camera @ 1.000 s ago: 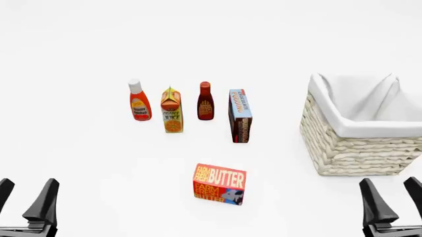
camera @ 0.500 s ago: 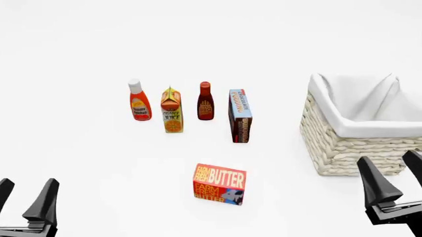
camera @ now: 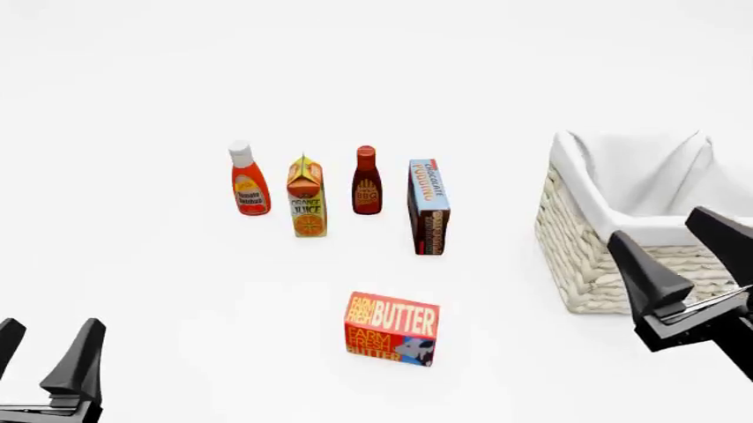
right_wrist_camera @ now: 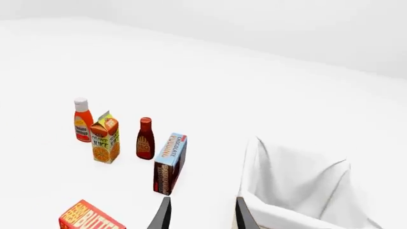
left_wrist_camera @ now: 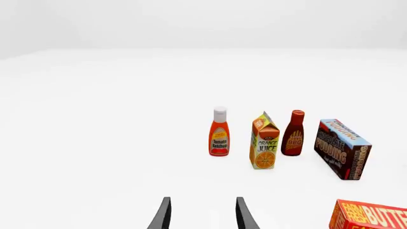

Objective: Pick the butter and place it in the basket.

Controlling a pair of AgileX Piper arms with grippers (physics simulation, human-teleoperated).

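While butter (camera: 392,328) lies untouched | right gripper (camera: 686,248) wide, empty

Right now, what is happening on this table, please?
Nothing is held yet. The butter stands alone on the table, in front of a row of groceries. The right gripper has risen with its jaws open and hovers in front of the basket. The left gripper waits low at the near edge, also open.
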